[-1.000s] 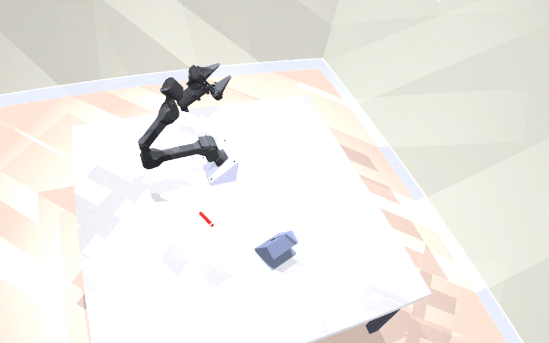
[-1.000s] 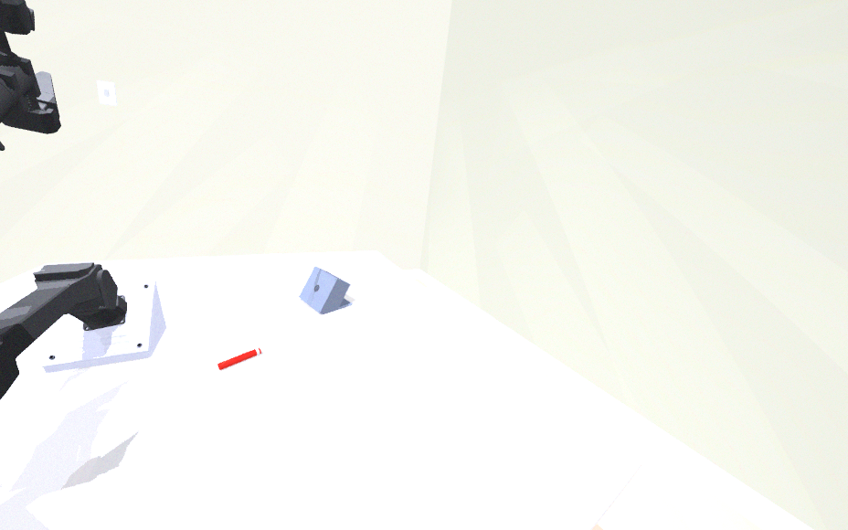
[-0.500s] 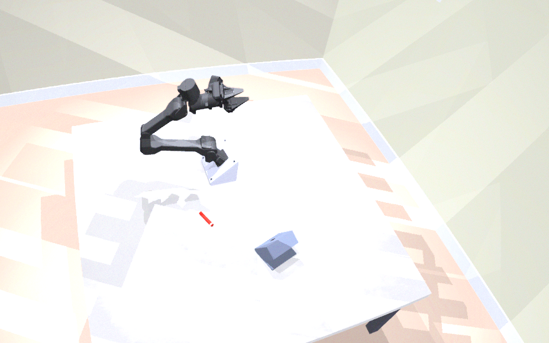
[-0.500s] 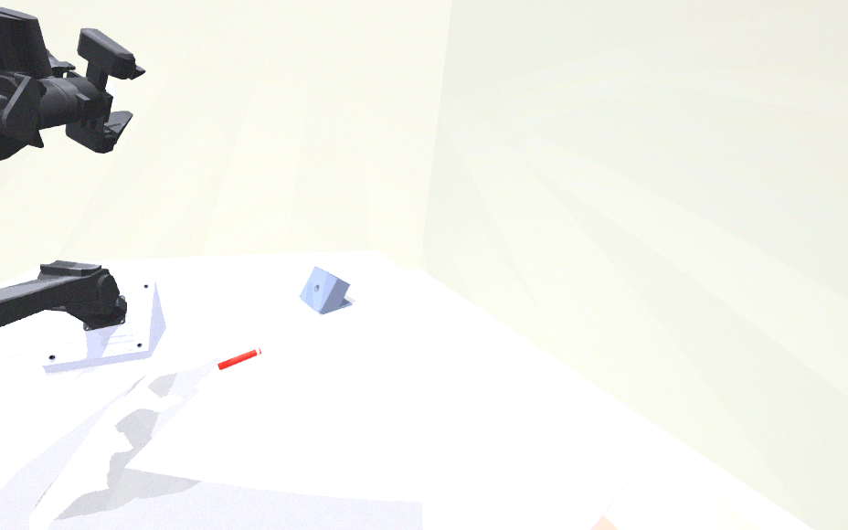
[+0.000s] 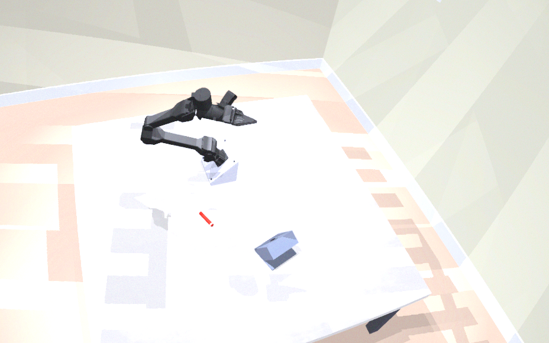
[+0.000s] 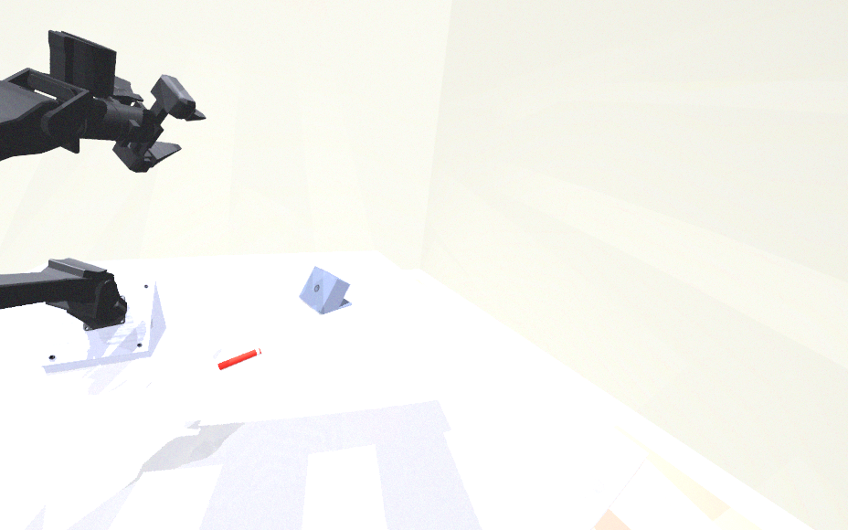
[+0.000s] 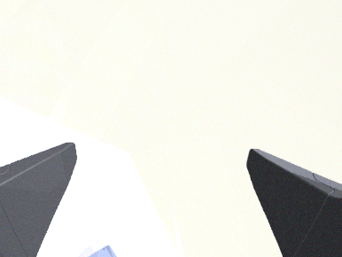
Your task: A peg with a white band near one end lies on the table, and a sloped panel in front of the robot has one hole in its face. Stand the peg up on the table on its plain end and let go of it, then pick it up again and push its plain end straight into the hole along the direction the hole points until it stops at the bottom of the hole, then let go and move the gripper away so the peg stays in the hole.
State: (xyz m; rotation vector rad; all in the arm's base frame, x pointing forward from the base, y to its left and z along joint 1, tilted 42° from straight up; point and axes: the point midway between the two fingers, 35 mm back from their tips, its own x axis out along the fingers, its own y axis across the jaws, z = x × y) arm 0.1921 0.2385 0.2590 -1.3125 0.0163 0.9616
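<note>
A red peg (image 5: 205,218) (image 6: 238,359) lies flat on the white table (image 5: 323,181) (image 6: 406,368). Its white band is near the end towards the sloped panel. The blue-grey sloped panel (image 5: 281,245) (image 6: 330,292) stands on the table beyond the peg; its one hole (image 5: 272,239) (image 6: 316,288) shows in the tilted face. Only a corner of the panel (image 7: 104,252) shows at the bottom of the wrist view. My gripper (image 6: 192,132) (image 7: 161,155) is open and empty, high above the table and well away from the peg. The peg is not in the wrist view.
The arm's base plate (image 5: 224,174) (image 6: 100,355) stands on the table near the peg. The arm's lower link (image 5: 180,139) (image 6: 25,289) reaches back low above the table. Shadows lie across the table. A table leg (image 5: 380,321) shows below the near edge.
</note>
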